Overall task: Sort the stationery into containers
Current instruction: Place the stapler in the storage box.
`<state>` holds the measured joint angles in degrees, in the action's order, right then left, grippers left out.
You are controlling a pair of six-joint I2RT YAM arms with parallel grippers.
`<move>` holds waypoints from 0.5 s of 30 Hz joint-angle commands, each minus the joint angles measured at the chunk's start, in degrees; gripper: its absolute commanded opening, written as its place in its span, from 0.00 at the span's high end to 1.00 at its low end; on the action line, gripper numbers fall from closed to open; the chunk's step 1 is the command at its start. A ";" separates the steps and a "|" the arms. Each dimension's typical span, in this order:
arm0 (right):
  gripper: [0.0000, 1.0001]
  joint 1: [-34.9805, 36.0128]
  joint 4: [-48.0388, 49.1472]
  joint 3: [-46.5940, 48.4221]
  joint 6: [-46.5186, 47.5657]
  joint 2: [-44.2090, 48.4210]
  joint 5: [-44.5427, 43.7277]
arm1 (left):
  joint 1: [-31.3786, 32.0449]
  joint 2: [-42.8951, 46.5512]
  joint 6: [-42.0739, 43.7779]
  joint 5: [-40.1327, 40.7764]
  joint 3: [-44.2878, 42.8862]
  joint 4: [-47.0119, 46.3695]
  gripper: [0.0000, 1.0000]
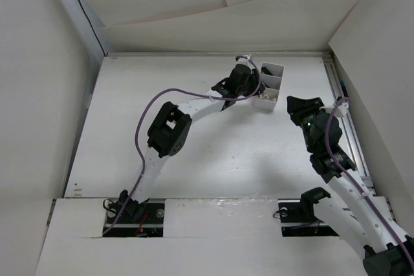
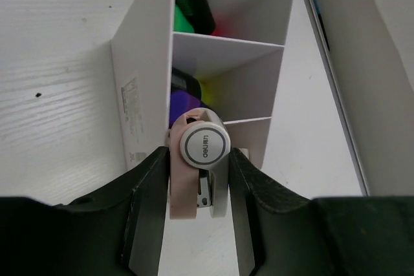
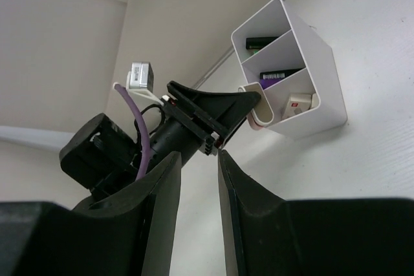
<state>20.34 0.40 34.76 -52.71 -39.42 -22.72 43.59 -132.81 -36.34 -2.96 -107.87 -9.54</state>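
Note:
The white three-compartment box (image 1: 269, 86) stands at the back of the table. My left gripper (image 1: 250, 86) is at its near end, shut on a small pink and grey stapler (image 2: 204, 145) that is tilted over the rim of the nearest compartment. In the left wrist view the far compartment of the box (image 2: 139, 75) holds a green marker (image 2: 185, 19) and the middle one a purple marker (image 2: 184, 103). In the right wrist view the stapler (image 3: 257, 105) sits at the edge of the box (image 3: 317, 56). My right gripper (image 1: 299, 109) is open and empty, to the right of the box.
A small white block with a red mark (image 3: 299, 103) lies in the nearest compartment. Raised white walls enclose the table on the back and sides. A metal rail (image 1: 346, 127) runs along the right edge.

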 commanded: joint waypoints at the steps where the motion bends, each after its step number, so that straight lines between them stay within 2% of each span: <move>1: 0.65 0.32 2.06 0.39 -0.20 0.22 -0.48 | 1.93 0.46 -0.05 -1.17 -6.37 -4.52 0.99; 9: 0.65 0.32 2.06 0.39 -0.20 0.22 0.04 | 2.46 -3.15 0.48 -0.11 -10.51 -3.04 0.94; 12: 0.65 0.32 2.06 0.39 -0.20 0.22 0.04 | 2.46 -3.15 0.48 -0.64 -10.51 -3.03 0.83; 13: 0.65 0.32 2.06 0.39 -0.20 0.22 0.04 | 2.46 -3.15 0.48 -0.64 -9.99 -3.03 0.75; 14: 0.65 0.32 2.06 0.39 -0.20 0.22 0.04 | 2.46 -3.15 0.48 -0.64 -9.99 -3.03 0.75; 15: 0.65 0.32 2.06 0.39 -0.20 0.22 -0.48 | 2.46 -3.15 1.17 -0.64 -9.99 -3.03 0.70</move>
<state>20.34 0.43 34.76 -52.71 -39.46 -22.70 46.39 -136.75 -36.18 -3.09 -115.98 -10.81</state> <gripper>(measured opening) 0.351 0.333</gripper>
